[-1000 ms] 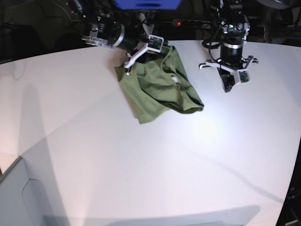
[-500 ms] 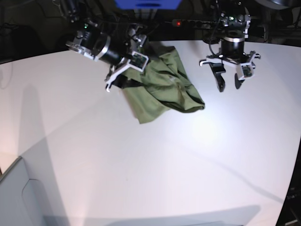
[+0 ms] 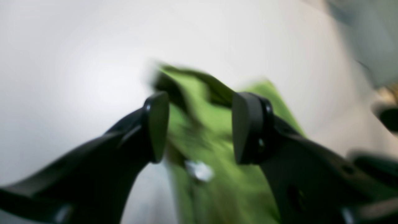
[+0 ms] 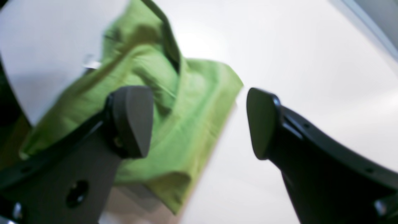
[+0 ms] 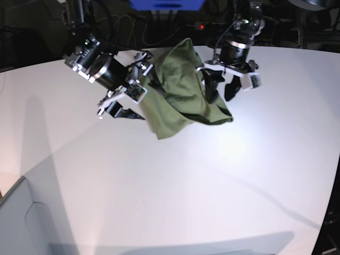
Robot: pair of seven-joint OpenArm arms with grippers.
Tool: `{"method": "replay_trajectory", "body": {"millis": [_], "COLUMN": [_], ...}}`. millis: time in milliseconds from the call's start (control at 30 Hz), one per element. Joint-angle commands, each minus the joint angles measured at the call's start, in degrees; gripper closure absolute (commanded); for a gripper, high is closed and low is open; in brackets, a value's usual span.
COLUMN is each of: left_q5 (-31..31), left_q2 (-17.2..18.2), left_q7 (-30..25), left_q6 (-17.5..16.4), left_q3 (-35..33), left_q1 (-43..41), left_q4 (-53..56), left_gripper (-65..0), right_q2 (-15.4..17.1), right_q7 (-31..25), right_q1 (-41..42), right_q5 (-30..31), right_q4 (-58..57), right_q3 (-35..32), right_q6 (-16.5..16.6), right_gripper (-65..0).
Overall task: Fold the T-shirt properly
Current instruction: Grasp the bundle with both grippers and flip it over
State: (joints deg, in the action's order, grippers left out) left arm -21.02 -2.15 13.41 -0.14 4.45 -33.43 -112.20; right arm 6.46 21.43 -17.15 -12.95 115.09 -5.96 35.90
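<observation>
T-shirt | left wrist: your left gripper has swung over it, jaws apart | right wrist: right gripper backed off, jaws apart, empty | base: shirt crumpled at the table far edge; folding not begun.

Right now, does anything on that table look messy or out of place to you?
Yes: the T-shirt is not spread flat. It lies bunched and creased near the far edge of the white table, with folds piled over each other. Both the left gripper and right gripper are open beside it, holding nothing.
</observation>
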Motion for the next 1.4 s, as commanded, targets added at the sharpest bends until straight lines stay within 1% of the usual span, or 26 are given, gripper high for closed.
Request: {"method": "replay_trajectory", "body": {"millis": [0, 100, 233, 367, 467, 533, 633, 767, 800, 833, 867, 933, 967, 1033, 1067, 1100, 1167, 1233, 1300, 1367], "left_q5": [0.05, -0.04, -0.30, -0.39, -0.39, -0.13, -0.57, -0.57, -0.57, -0.57, -0.57, -0.57, -0.57, -0.57, -0.57, -0.57, -0.57, -0.22, -0.13, -0.30], "left_q2": [0.09, 0.09, 0.53, 0.61, 0.70, 0.70, 2.02, 2.11, 2.11, 2.11, 2.02, 1.85, 1.85, 1.85, 1.85, 1.85, 2.02, 2.02, 2.20, 3.34], "left_q7": [-0.62, -0.71, -0.79, -0.44, -0.18, -0.18, -0.18, -0.18, -0.18, -0.18, -0.18, -0.18, -0.18, -0.18, -0.09, -0.09, -0.09, -0.09, -0.09, -0.09], "left_q6": [0.63, 0.63, 0.63, 0.54, 0.36, 0.27, 0.27, 0.27, 0.27, 0.27, 0.19, 0.19, 0.19, 0.19, 0.19, 0.19, 0.19, 0.19, 0.19, 0.19], "left_q3": [-0.45, -0.98, 0.43, 3.51, 5.18, 5.62, 4.83, 2.63, 2.19, 1.93, 1.75, 1.75, 1.75, 1.75, 1.75, 1.66, 0.43, -1.33, -3.09, -5.28], "left_q1": [-0.28, 1.39, 2.53, 3.06, 2.79, 3.23, 5.25, 7.80, 8.24, 8.68, 9.03, 9.83, 10.44, 11.67, 12.29, 12.99, 14.66, 16.24, 17.65, 19.06], "left_q4": [1.83, 8.16, 12.29, 11.85, 10.00, 10.62, 13.35, 17.39, 18.00, 18.36, 18.71, 19.24, 19.85, 21.61, 22.58, 23.72, 26.18, 28.47, 29.96, 30.84], "left_gripper": [-31.7, -31.7, -31.7, -31.5, -31.4, -31.4, -31.3, -31.2, -31.0, -29.7, -27.1, -20.0, -15.4, -5.5, -1.5, 0.0, 0.0, 0.0, 0.0, 0.0], "right_q2": [-0.09, 0.09, 0.09, 0.09, 0.09, 0.00, -0.09, 0.00, 0.00, 0.00, 0.00, 0.00, 0.00, 0.00, 0.00, 0.00, 0.09, 0.09, 0.00, -0.17], "right_q7": [-1.52, -1.52, -1.52, -1.52, -1.52, -1.52, -1.52, -1.43, -1.43, -1.34, -1.08, -0.11, 0.68, 2.17, 2.61, 2.70, 2.61, 2.61, 2.61, 2.61], "right_q1": [0.75, 1.81, 1.98, 2.07, 2.25, 2.33, 2.42, 3.39, 3.74, 3.74, 3.92, 4.62, 4.71, 5.06, 5.15, 5.23, 4.97, 4.88, 4.71, 4.62], "right_q5": [1.04, 0.95, 0.95, 0.95, 0.95, 0.95, 0.95, 0.95, 0.95, 0.95, 0.95, 0.95, 0.95, 0.95, 0.95, 0.95, 0.95, 0.95, 0.95, 0.95], "right_q4": [0.38, -0.76, -2.34, -3.40, -3.83, -3.83, -3.83, -3.83, -3.83, -3.92, -4.01, -4.01, -4.01, -4.01, -4.01, -4.01, -4.01, -4.01, -3.83, -3.66], "right_q3": [0.20, 0.20, 0.20, 0.20, 0.20, 0.20, 0.20, 0.20, 0.20, 0.20, 0.20, 0.20, 0.20, 0.20, 0.20, 0.20, 0.20, 0.37, 2.13, 3.71], "right_q6": [0.80, 0.80, 0.80, 0.80, 0.80, 0.80, 0.80, 0.80, 0.80, 0.80, 0.80, 0.80, 0.80, 0.80, 0.80, 0.80, 0.80, 0.80, 0.80, 0.80], "right_gripper": [-45.3, -45.4, -45.4, -45.4, -45.3, -45.3, -45.3, -44.0, -41.6, -37.5, -31.4, -17.9, -10.9, -0.2, 0.0, -0.1, -1.3, -0.5, -0.5, -0.5]}}
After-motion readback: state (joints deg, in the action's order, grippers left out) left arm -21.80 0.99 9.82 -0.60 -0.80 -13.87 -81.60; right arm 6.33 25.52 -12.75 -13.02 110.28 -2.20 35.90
